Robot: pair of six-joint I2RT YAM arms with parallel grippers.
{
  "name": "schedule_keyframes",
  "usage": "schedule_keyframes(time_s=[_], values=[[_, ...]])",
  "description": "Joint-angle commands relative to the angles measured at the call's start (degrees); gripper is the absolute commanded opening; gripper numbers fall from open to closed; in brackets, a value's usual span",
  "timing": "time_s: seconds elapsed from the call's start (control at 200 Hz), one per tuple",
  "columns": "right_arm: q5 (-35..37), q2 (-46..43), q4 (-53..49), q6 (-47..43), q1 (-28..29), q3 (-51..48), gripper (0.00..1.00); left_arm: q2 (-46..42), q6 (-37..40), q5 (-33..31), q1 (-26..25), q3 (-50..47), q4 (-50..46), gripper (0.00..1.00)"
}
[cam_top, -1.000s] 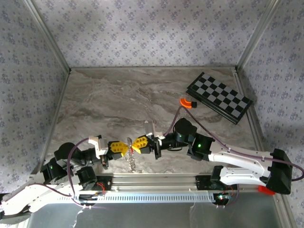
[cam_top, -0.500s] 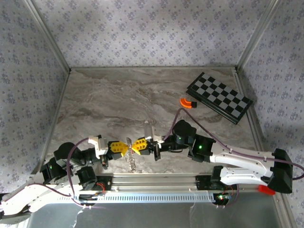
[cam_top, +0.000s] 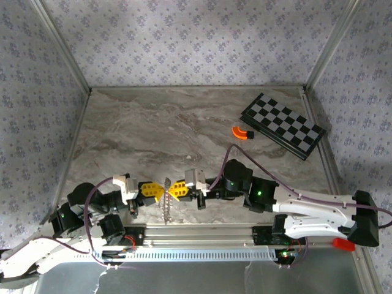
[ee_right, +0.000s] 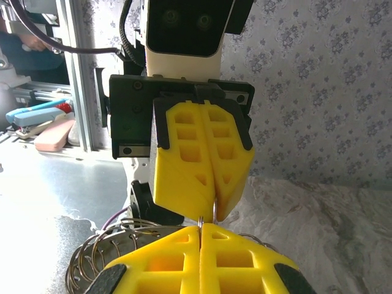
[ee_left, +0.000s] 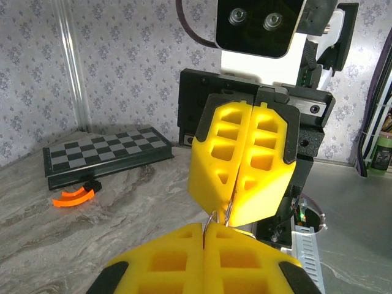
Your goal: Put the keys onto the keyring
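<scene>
Probably the keyring (cam_top: 165, 209) slips and drops if left gripper (cam_top: 160, 190) and right gripper (cam_top: 172, 190), both clamped on its wire, pull unevenly.

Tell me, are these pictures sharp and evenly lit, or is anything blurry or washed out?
Top external view: even, soft light, faint shadows by the arms on the table, the keyring too small for detail. Left wrist view: the chequered board is crisp, the left fingers at the bottom edge slightly soft. Right wrist view: bright sheen on the metal surface at left, keyring coils clear.
</scene>
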Motion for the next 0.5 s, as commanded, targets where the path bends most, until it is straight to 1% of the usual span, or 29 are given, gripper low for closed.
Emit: schedule_keyframes(time_s=[0.0,0.26,0.495], values=[[-0.27,-0.79,-2.35,-2.68,1.83,1.58,0.00,1.04,0.02,-2.89,0.32,2.66,2.50,0.00],[4.32,-1.05,-4.15,-6.24,3.89,1.35,0.00,2.06,-0.59,-2.11,0.36,3.03,3.48,0.00],[8.05,-2.53,-3.39,-7.68,4.46,-0.05,0.00,2.33,-0.93,-1.84,0.32,3.06,4.15,0.00]])
